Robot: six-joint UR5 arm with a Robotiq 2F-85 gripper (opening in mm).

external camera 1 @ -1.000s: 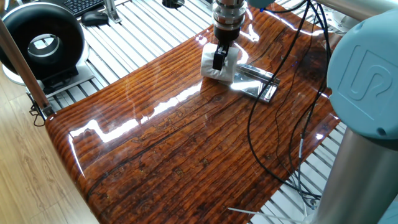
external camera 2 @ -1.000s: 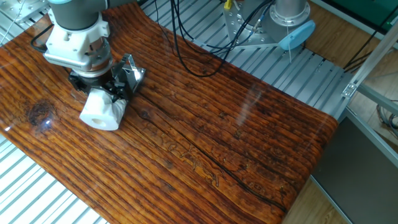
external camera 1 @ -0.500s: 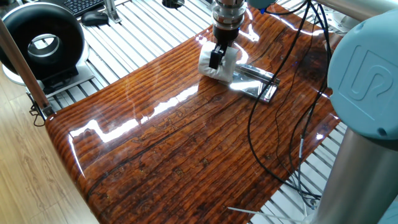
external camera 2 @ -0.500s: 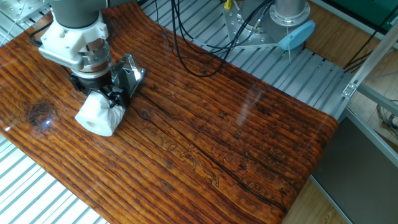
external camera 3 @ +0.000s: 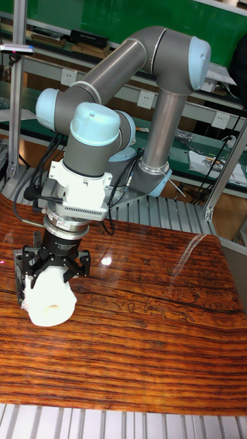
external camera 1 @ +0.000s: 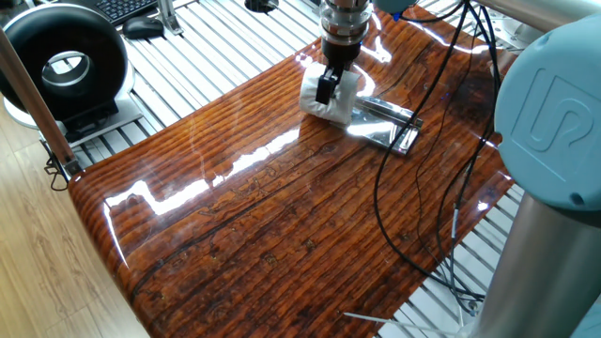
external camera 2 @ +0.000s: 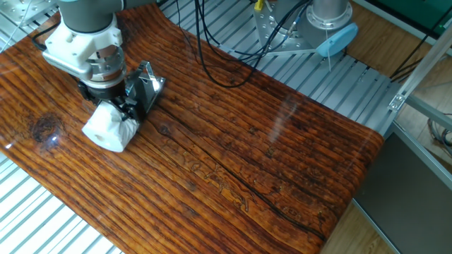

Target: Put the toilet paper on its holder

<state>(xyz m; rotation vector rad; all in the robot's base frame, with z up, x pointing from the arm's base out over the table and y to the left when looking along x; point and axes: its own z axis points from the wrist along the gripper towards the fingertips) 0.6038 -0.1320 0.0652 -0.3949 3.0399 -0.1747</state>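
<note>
The white toilet paper (external camera 1: 338, 99) (external camera 2: 106, 129) (external camera 3: 50, 302) is squeezed between the fingers of my gripper (external camera 1: 328, 89) (external camera 2: 116, 113) (external camera 3: 49, 277), which is shut on it. The roll is tilted, just above or touching the wooden table; I cannot tell which. The shiny silver holder (external camera 1: 387, 123) (external camera 2: 147, 81) lies flat on the table right beside the roll, toward the arm's base side. In the tall fixed view the holder is partly hidden behind the gripper.
The glossy wooden table (external camera 1: 282, 216) ends in slatted metal framing on its long sides. Black cables (external camera 1: 413, 160) trail over the table's right part. A black round fan-like device (external camera 1: 64, 64) stands off the table at left.
The gripper with the roll has turned slightly, and the roll has tilted a little more.
</note>
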